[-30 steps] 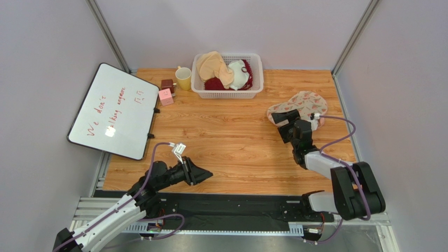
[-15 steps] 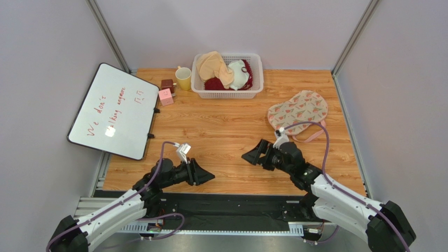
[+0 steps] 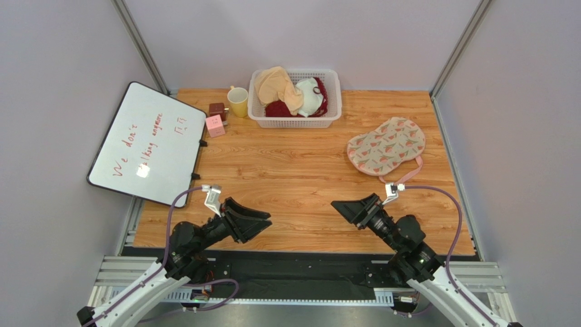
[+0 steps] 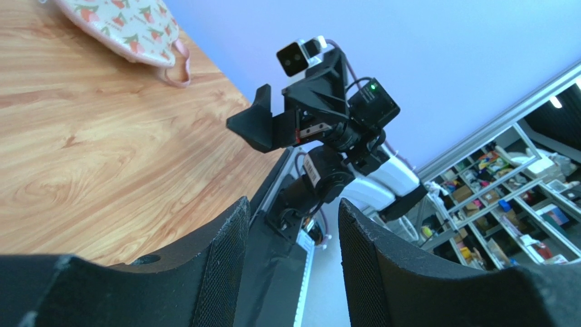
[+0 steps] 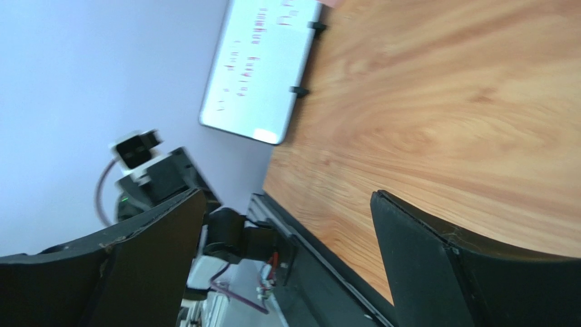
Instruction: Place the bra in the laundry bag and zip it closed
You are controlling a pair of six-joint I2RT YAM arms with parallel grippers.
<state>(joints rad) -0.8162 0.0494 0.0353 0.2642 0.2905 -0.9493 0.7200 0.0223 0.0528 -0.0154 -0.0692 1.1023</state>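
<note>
The laundry bag, a cream pouch with pink-red prints and a pink loop, lies flat at the right of the table, and its corner shows in the left wrist view. The bra is not in any view. My left gripper hovers open near the front edge at the left, pointing right, with nothing between its pads. Facing it, my right gripper is wide open and empty, well short of the bag. Each wrist view shows the other arm.
A white slatted basket with a beige and a white-and-red garment stands at the back. A yellow mug, a brown cube and a pink cube sit to its left. A whiteboard overhangs the left edge.
My right arm drew back from the laundry bag to the front edge and turned left, its jaws opening wider. The left gripper opened further and shifted slightly. The bag now lies uncovered.
</note>
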